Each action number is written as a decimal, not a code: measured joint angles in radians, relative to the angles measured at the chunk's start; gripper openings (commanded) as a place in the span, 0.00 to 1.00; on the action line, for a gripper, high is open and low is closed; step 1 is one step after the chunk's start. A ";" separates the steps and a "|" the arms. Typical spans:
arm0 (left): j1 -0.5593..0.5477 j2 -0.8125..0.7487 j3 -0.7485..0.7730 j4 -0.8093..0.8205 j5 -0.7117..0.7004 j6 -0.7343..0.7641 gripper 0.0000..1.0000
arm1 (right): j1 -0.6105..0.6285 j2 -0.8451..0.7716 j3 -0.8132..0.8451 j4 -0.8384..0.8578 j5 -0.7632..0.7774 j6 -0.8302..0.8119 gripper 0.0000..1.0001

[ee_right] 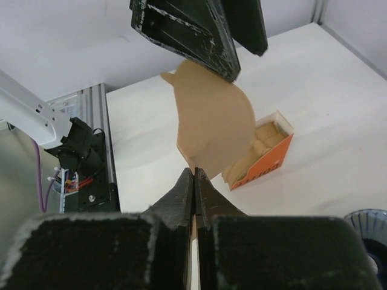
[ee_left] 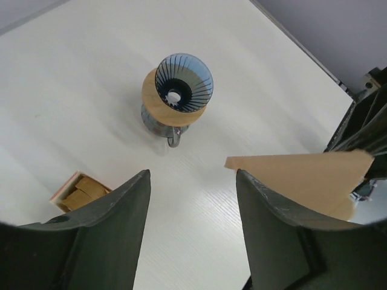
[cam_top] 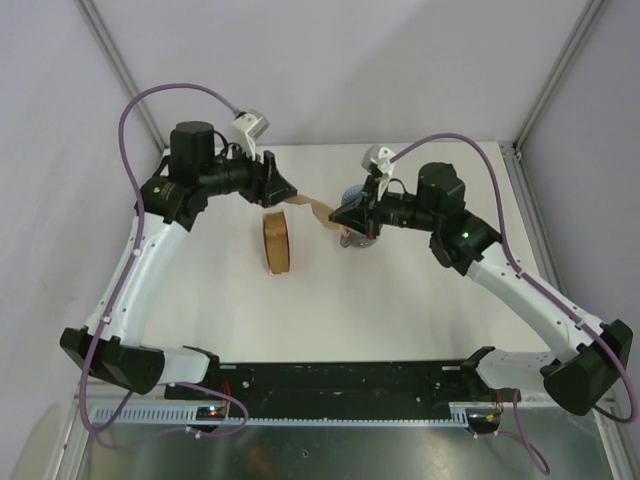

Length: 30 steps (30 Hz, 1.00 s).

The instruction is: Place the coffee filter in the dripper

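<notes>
Right claw (ee_right: 193, 176): jaws pressed together on the lower edge of the coffee filter (ee_right: 211, 118), no gap showing between the fingers. The filter is a flat brown sheet held up off the surface (ee_left: 91, 72), rounded edge outward, fanning away from the right claw toward the left claw (ee_left: 192, 176).

Left claw: jaws wide apart, white surface visible between the two fingers. In the left wrist view one corner of the filter reaches just past the inner edge of one finger, with the rest of the sheet lying across that finger's outer side. The sheet is not pinched between the jaws. In the right wrist view the left claw's tips sit at the filter's upper edge; whether they touch it cannot be told.

Dripper (ee_left: 184, 78): blue ribbed cone, upright, seated in its tan wooden collar (ee_left: 157, 110) on top of a glass jug (ee_left: 174, 138). In the top view it stands on the surface directly below the right claw. The filter is apart from the dripper, above and to one side of it.

Stack of brown filters in an orange-sided box (ee_right: 266, 158): on the surface, left of the dripper, below the gap between the two claws
</notes>
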 measured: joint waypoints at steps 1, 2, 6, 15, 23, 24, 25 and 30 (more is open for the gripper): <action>0.005 0.000 0.005 -0.001 0.005 0.009 0.68 | -0.013 -0.011 -0.003 0.000 -0.010 0.002 0.00; 0.010 0.000 0.012 0.000 0.011 0.017 0.71 | -0.028 -0.023 -0.007 0.000 -0.022 0.007 0.00; 0.023 -0.005 0.036 0.005 0.109 0.054 0.75 | -0.063 -0.071 -0.014 0.012 -0.053 0.031 0.00; 0.010 -0.006 0.089 0.011 0.325 0.098 0.82 | -0.107 -0.187 -0.016 0.124 -0.127 0.114 0.00; -0.120 -0.006 0.144 0.027 0.401 0.102 0.77 | -0.029 -0.183 -0.017 0.254 -0.203 0.185 0.00; -0.122 -0.006 0.149 0.028 0.412 0.101 0.71 | -0.021 -0.183 -0.017 0.264 -0.207 0.188 0.00; -0.122 -0.006 0.152 0.029 0.423 0.099 0.60 | -0.009 -0.183 -0.017 0.276 -0.212 0.190 0.00; -0.128 -0.004 0.170 0.035 0.487 0.054 0.09 | 0.006 -0.182 -0.017 0.301 -0.217 0.196 0.00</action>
